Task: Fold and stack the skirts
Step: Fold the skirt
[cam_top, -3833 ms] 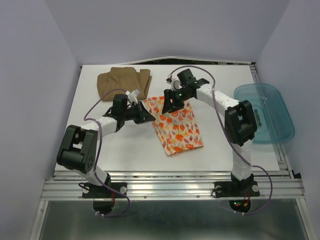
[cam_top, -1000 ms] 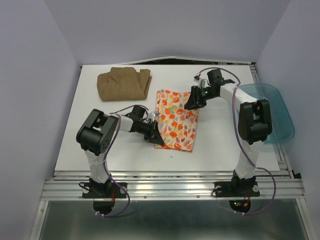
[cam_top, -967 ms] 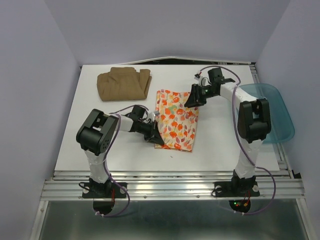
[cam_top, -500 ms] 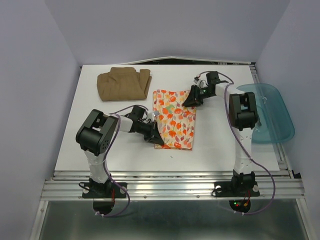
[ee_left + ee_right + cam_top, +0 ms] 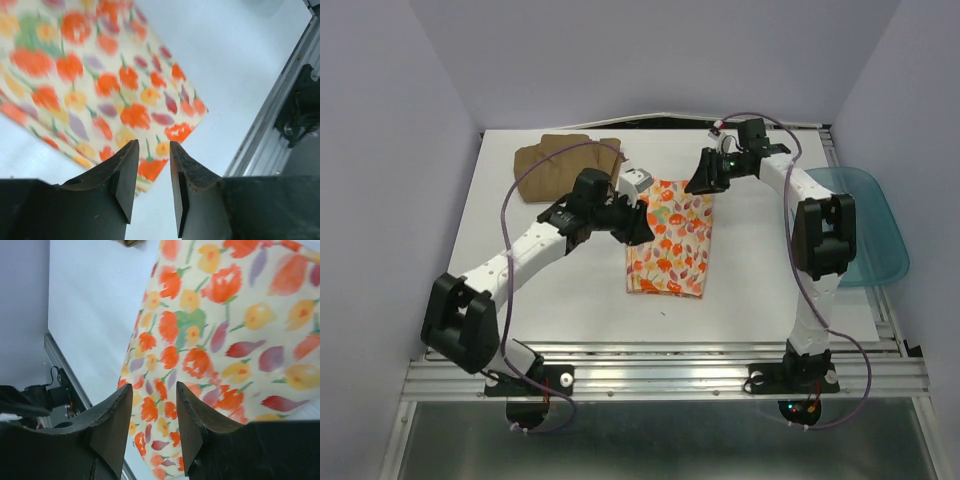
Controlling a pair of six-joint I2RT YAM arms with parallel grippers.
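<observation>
The cream skirt with orange, red and purple leaf print (image 5: 670, 245) lies flat mid-table, folded into a narrow upright rectangle. It fills the left wrist view (image 5: 100, 75) and the right wrist view (image 5: 210, 340). The plain tan-brown skirt (image 5: 552, 167) lies folded at the far left. My left gripper (image 5: 643, 227) hovers over the printed skirt's upper left edge, jaws open (image 5: 152, 150) and nothing between them. At the skirt's far right corner, my right gripper (image 5: 697, 184) is raised above the cloth, open and empty (image 5: 154, 390).
A translucent teal tub (image 5: 865, 225) sits off the table's right edge. The white table (image 5: 560, 290) ends at a metal rail (image 5: 670, 375) along the front, also visible in the left wrist view (image 5: 280, 110). Purple cables loop over both arms.
My left gripper has let go of the printed skirt's near left corner, opened, and swung up to its far left edge. The right gripper drew back to the far corner. The skirt lies straighter.
</observation>
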